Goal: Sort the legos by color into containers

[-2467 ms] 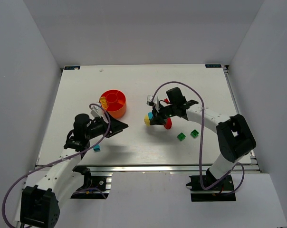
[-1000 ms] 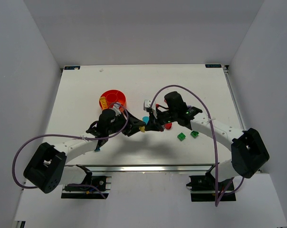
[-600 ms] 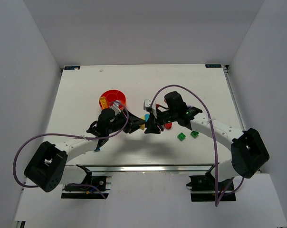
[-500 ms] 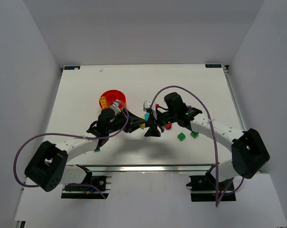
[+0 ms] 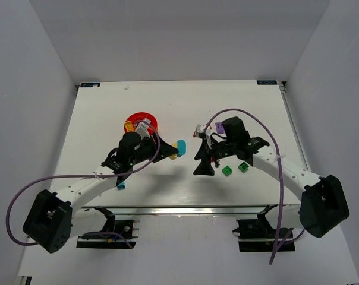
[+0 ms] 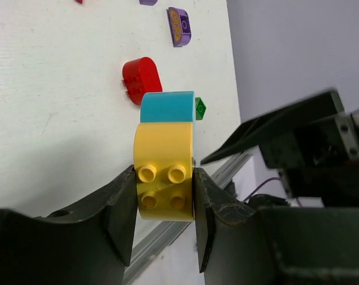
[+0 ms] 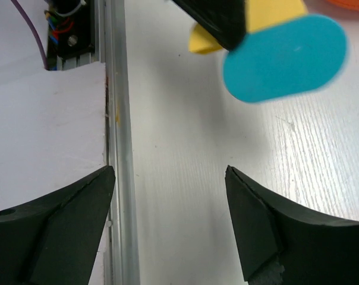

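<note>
A yellow lego (image 6: 164, 187) with a teal-blue rounded lego (image 6: 167, 107) stuck on its far end is clamped between the fingers of my left gripper (image 6: 164, 172). In the top view, that gripper (image 5: 167, 152) holds the pair (image 5: 178, 147) above the table, right of the orange dish (image 5: 134, 118). My right gripper (image 5: 202, 161) stands open and empty just right of it. In the right wrist view, the right gripper (image 7: 169, 172) faces the teal-blue lego (image 7: 285, 56). Loose on the table are a red lego (image 6: 141, 79), a purple lego (image 6: 179, 27) and two green legos (image 5: 227, 171) (image 5: 243, 167).
A small teal piece (image 5: 120, 185) lies under my left arm near the front edge. A yellow piece (image 5: 128, 126) sits at the dish's left rim. Another purple lego (image 5: 219, 127) lies behind my right arm. The table's front rail (image 7: 117, 148) runs below my right gripper.
My right gripper has opened, let go of the yellow and teal pair and drawn back to the right. My left gripper shut on the pair and carries it slightly toward the dish.
</note>
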Available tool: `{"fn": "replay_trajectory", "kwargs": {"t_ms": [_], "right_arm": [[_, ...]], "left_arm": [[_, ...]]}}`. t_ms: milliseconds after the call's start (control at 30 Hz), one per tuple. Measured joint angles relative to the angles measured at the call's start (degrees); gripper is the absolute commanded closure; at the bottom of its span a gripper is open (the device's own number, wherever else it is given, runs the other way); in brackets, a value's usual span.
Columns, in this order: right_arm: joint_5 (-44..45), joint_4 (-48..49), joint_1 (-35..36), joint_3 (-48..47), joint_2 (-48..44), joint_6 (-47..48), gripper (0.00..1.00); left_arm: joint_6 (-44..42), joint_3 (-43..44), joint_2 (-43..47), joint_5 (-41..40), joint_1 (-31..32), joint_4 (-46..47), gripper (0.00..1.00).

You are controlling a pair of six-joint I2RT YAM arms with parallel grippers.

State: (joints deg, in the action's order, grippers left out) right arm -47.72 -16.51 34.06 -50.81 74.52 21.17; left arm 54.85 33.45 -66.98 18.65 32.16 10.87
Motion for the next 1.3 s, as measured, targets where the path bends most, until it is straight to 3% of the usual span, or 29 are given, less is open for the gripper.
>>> {"fn": "replay_trajectory", "kwargs": {"t_ms": [67, 267, 533, 933, 1300], "right_arm": [[-2.9, -0.7, -2.4, 0.0, 0.1, -1.3, 0.11], [-15.2, -3.8, -7.8, -2.8, 4.5, -3.2, 0.11], [-25.6, -4.1, -7.8, -9.5, 11.1, -5.3, 0.11], [-27.1, 1.5, -6.1, -10.1, 13.0, -10.1, 0.11], [-25.2, 2.7, -4.7, -11.1, 16.3, -10.5, 0.18]], "left_arm": [[-2.9, -0.2, 1.6, -0.1, 0.0, -1.4, 1.00], [-11.4, -3.0, 6.5, 3.7, 0.1, -1.8, 0.97], [-19.7, -3.5, 7.1, 12.3, 0.2, -1.2, 0.95], [-22.9, -4.6, 8.6, 18.3, 0.2, 3.3, 0.93], [-21.4, -5.9, 8.6, 21.8, 0.2, 7.1, 0.93]]}}
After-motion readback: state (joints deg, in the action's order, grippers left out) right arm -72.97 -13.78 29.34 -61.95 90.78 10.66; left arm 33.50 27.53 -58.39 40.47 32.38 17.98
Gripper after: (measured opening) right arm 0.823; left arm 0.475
